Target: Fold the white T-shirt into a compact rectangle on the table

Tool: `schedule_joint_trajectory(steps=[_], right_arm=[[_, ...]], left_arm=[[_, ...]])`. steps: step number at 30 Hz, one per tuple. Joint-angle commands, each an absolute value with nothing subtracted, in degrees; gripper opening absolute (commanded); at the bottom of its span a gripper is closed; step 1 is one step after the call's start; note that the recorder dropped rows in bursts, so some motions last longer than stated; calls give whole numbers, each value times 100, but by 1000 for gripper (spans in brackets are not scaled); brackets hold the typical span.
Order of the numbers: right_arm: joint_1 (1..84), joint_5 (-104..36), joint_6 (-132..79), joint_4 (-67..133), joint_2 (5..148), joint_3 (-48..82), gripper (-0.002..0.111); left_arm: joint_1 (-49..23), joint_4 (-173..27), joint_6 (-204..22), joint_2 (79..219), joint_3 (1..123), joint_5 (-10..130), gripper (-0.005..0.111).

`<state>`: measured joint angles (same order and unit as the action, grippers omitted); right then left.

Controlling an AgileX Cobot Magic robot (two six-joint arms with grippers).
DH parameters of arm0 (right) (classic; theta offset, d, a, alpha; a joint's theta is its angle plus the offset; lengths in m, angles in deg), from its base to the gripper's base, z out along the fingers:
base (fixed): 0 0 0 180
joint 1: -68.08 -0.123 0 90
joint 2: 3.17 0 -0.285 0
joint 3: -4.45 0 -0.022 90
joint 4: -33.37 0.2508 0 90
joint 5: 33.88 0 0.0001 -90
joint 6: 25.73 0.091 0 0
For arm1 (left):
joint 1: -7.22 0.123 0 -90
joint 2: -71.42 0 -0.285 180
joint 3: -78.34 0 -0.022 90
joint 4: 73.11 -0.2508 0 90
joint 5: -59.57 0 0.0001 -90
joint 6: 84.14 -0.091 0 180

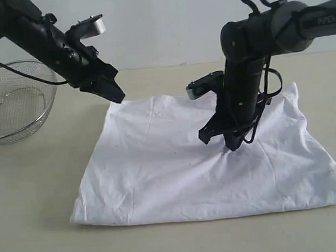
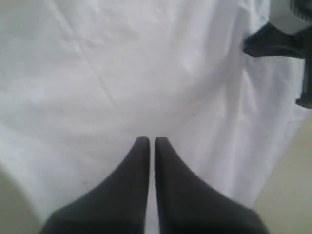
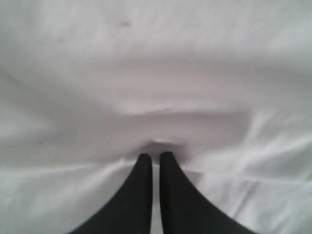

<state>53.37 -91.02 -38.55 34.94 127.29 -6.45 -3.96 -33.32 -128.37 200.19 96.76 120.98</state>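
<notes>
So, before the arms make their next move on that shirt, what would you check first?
1. The shirt lies flat on the table: ok, light wrinkles only.
2. The left gripper is shut with nothing between its jaws, by the shirt's back left corner: ok.
3. The right gripper is shut, its tip pressed into the shirt's middle: ok.
4. Cloth really pinched by the right gripper: cannot tell.
5. The basket stands apart from the shirt: ok.
6. Shirt folded into a compact rectangle: not ok, wide and uneven.

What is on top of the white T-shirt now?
The right gripper, shut, touches the white T-shirt near its middle. Whether it pinches cloth is hidden under its tip.
</notes>
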Motion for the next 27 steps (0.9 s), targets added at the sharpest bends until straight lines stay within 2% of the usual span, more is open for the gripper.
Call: schedule_joint_trajectory(steps=[1, 9, 17, 27], right_arm=[[5386, -9210, -3820, 3438, 12300, -635, 0], [5386, -9451, -2989, 2730, 11870, -154, 0], [5621, -8582, -2233, 2367, 10892, 1765, 0], [5621, -7027, -1431, 1956, 10830, 3191, 0]], left_arm=[[-717, -2835, -13252, 19937, 8896, 12114, 5], [-1443, -2851, -13510, 19911, 7840, 10265, 5], [-1457, -3005, -13206, 20049, 7662, 9985, 5], [-1457, -3350, -12724, 20084, 6960, 9708, 5]])
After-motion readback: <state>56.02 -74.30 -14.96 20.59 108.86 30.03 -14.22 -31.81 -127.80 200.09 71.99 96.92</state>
